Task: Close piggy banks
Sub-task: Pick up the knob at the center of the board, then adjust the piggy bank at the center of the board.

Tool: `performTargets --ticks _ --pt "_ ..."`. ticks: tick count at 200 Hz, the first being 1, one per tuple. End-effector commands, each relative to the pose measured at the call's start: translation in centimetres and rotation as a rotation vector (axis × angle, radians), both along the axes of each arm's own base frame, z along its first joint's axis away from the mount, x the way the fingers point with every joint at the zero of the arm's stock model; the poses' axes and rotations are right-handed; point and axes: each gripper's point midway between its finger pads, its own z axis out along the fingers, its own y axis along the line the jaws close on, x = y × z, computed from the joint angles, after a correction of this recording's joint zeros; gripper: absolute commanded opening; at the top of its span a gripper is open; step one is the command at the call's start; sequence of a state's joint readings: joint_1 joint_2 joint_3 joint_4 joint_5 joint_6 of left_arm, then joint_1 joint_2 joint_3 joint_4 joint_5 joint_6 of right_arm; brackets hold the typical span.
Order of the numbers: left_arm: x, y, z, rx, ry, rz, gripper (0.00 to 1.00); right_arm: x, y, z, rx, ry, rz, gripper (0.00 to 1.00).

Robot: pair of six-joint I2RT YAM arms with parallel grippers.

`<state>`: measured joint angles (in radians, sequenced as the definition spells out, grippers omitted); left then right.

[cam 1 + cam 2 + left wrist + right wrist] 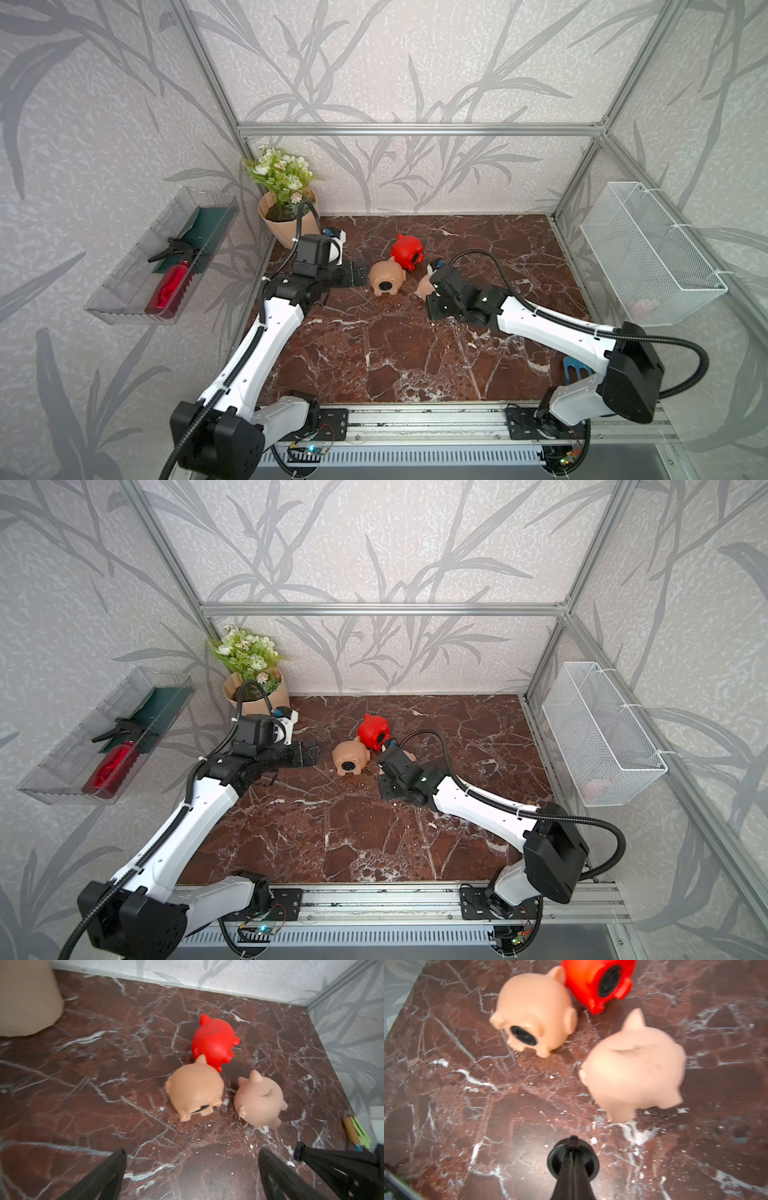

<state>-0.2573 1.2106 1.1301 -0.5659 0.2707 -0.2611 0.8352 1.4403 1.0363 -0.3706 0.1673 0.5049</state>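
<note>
Three piggy banks lie close together at the middle back of the marble table. The red one (407,250) (214,1043) lies on its side, its dark belly hole (608,980) facing the front. A peach one (385,277) (195,1088) lies tipped with a black disc (522,1035) in its belly hole. The other peach one (635,1068) (259,1099) stands with its coin slot up, partly hidden under my right arm in both top views. My right gripper (573,1147) is shut on a black round disc (556,1163) just in front of it. My left gripper (358,274) (192,1167) is open and empty, left of the pigs.
A peach flowerpot (291,226) with flowers stands at the back left corner. A clear tray (124,299) with a red spray bottle hangs on the left wall. A white wire basket (648,253) hangs on the right wall. A blue tool (575,368) lies at the table's right edge.
</note>
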Motion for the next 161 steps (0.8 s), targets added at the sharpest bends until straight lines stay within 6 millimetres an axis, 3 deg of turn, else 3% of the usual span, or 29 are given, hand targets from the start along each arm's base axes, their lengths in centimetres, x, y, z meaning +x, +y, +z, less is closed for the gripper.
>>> performTargets --ticks 1,49,93,120,161 --pt "1.3 -3.7 1.8 -0.027 -0.033 -0.119 0.97 2.2 -1.3 2.2 0.122 -0.141 -0.02 0.0" --pt "3.5 -10.4 -0.1 0.105 0.048 -0.314 0.97 3.5 -6.5 1.2 0.181 -0.293 -0.101 0.0" --pt "4.9 -15.1 -2.5 0.226 0.089 -0.437 0.97 3.2 -8.8 0.4 0.197 -0.443 -0.113 0.0" --pt "5.8 -16.9 -4.6 0.292 0.114 -0.493 0.98 2.9 -9.1 -0.1 0.214 -0.477 -0.087 0.0" --pt "6.7 -17.0 -6.8 0.377 0.229 -0.516 0.99 2.6 -9.5 -0.1 0.214 -0.506 -0.066 0.0"
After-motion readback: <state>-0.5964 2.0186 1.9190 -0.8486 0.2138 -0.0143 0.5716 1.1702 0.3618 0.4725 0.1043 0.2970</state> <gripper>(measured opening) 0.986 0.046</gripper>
